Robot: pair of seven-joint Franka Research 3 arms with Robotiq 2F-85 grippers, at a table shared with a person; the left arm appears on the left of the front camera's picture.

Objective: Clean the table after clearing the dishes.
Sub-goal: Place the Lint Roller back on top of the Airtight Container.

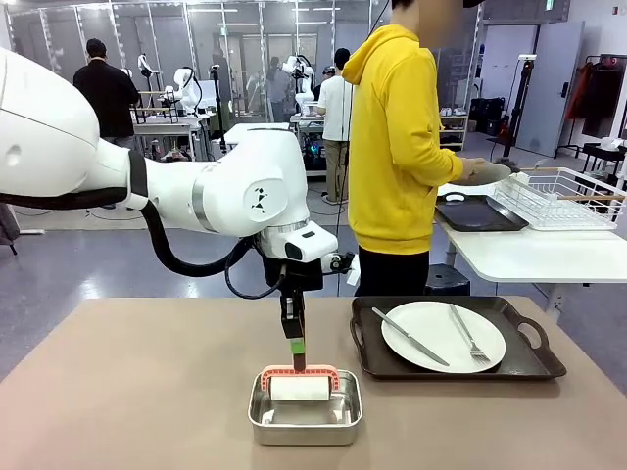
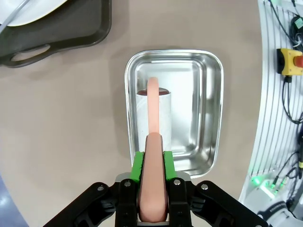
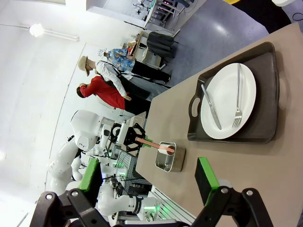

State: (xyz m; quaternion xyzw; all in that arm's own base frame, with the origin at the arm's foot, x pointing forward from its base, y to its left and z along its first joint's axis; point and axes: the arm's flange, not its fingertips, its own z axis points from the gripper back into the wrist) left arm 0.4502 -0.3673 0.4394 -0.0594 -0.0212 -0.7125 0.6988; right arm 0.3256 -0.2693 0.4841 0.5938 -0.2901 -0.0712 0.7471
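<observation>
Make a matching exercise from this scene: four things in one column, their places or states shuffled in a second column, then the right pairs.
Things:
1. lint roller
2. white plate
3. right gripper
4. wire rack

Places or states:
A. on the white side table
B. on the dark brown tray, with a knife and fork on it
C. open, holding nothing
D. roll in the steel pan, handle clamped by the left gripper

Pairs: 1-D, 2-B, 3-C, 4-A
</observation>
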